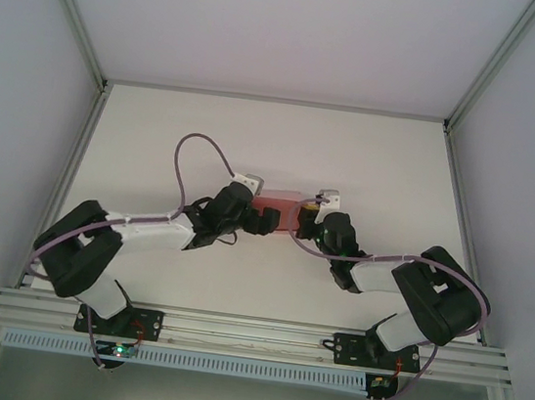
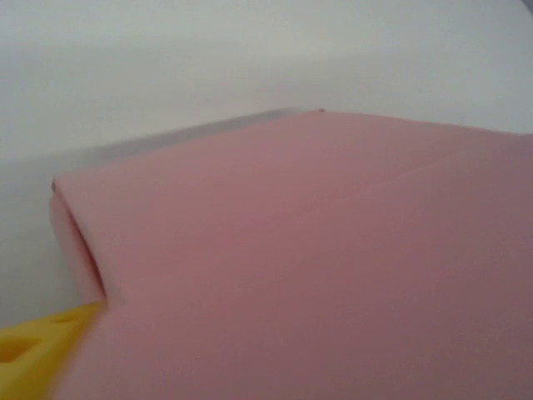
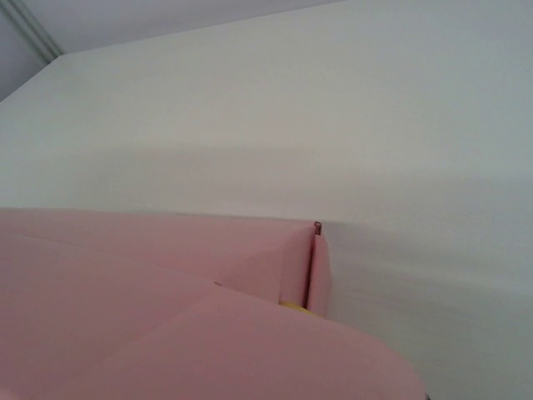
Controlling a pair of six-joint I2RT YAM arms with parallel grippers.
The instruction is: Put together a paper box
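The pink paper box [image 1: 280,205] lies at mid-table between my two grippers, folded into a small flat rectangular shape. My left gripper [image 1: 267,220] is at its left end. In the left wrist view the box [image 2: 316,250] covers the jaws, and one yellow fingertip [image 2: 29,354] sits far out at the lower left, so the jaws stand open. My right gripper [image 1: 304,223] is at the box's right end, shut on the card. In the right wrist view a pink flap [image 3: 125,275] hides the jaws, and a sliver of yellow fingertip [image 3: 293,306] peeks out beside an upright fold.
The white table [image 1: 275,142] is walled on three sides by pale panels with aluminium posts. A metal rail [image 1: 250,334] runs along the near edge over both arm bases. A purple cable [image 1: 201,142] loops above the left arm.
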